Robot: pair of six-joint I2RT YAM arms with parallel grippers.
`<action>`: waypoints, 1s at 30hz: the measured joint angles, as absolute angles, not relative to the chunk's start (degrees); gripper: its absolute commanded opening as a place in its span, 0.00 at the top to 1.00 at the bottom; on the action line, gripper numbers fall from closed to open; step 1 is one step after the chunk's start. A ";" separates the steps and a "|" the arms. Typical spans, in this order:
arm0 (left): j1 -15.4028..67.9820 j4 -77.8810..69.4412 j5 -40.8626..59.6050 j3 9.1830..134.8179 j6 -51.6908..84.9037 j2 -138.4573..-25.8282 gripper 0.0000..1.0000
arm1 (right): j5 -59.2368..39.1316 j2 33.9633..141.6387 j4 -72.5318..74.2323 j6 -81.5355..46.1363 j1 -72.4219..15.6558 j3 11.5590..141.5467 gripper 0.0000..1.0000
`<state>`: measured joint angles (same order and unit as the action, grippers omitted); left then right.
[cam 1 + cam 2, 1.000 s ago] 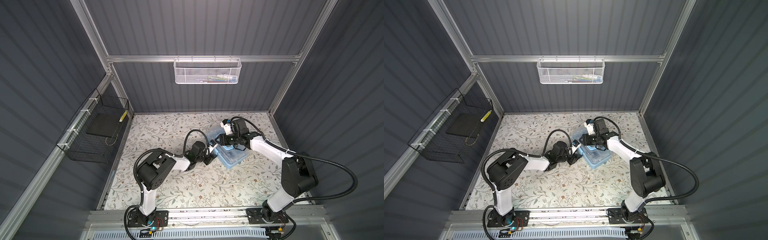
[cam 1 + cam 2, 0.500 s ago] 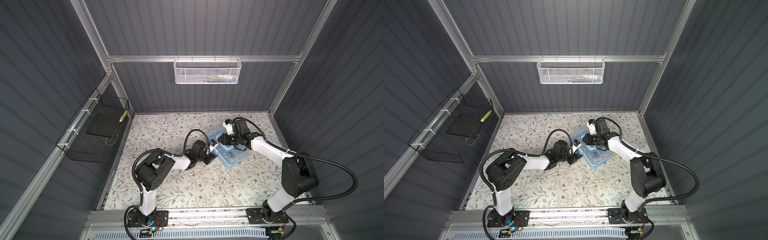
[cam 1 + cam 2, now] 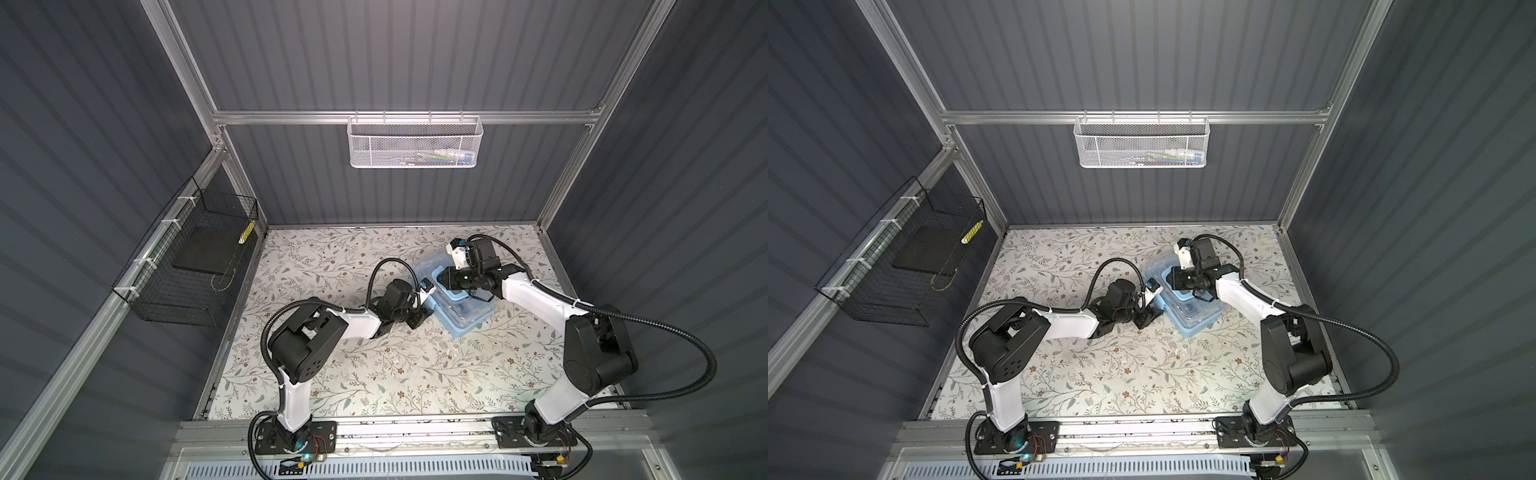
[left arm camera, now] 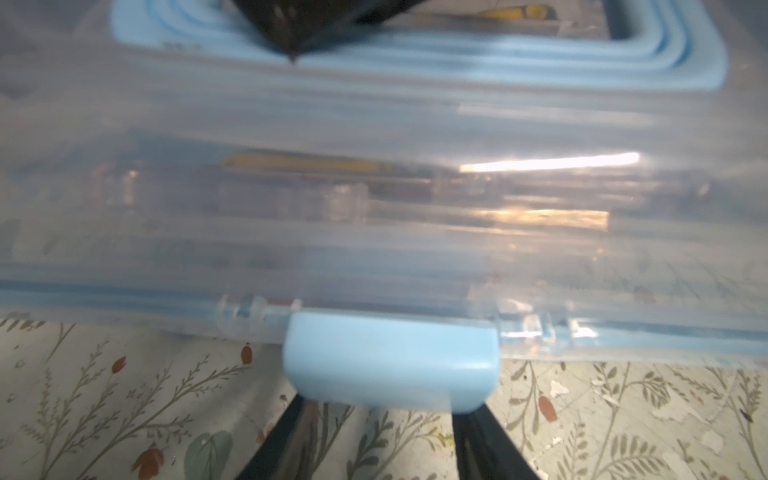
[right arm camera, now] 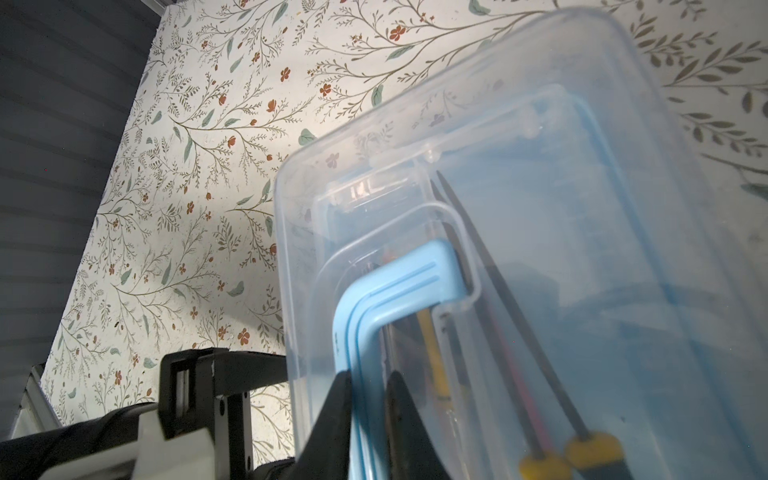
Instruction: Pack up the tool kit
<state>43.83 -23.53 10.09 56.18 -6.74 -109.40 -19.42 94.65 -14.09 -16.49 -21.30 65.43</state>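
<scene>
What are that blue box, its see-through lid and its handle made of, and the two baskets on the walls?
Tool kit box: light blue plastic, probably; smooth moulded edges.
Lid: clear glossy plastic; tools show through it.
Handle: opaque blue plastic, matte, with moulded grooves.
White basket: seemingly painted metal mesh.
Black basket: thin coated wire grid, likely metal.

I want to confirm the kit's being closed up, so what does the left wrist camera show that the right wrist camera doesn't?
Only the left wrist view: the blue latch on the side of the box, with the left tool closed on it. Only the right wrist view: the right tool shut on the blue handle, and screwdriver shafts under the clear lid. Both: the box, that handle and the floral table.
</scene>
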 measured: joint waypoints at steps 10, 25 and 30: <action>43.83 -20.01 10.09 57.93 -7.35 -109.38 0.60 | -19.31 94.59 -13.85 -16.25 -21.04 65.36 0.89; 43.83 -14.33 10.00 60.75 -8.23 -109.38 0.60 | -19.33 94.41 -12.56 -16.05 -20.99 64.62 0.91; 43.83 -12.84 9.89 61.49 -8.51 -109.38 0.60 | -19.64 94.24 -11.62 -16.08 -20.93 64.01 0.90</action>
<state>43.83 -12.84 9.89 61.49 -8.51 -109.38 -19.64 94.24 -11.62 -16.08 -20.93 64.01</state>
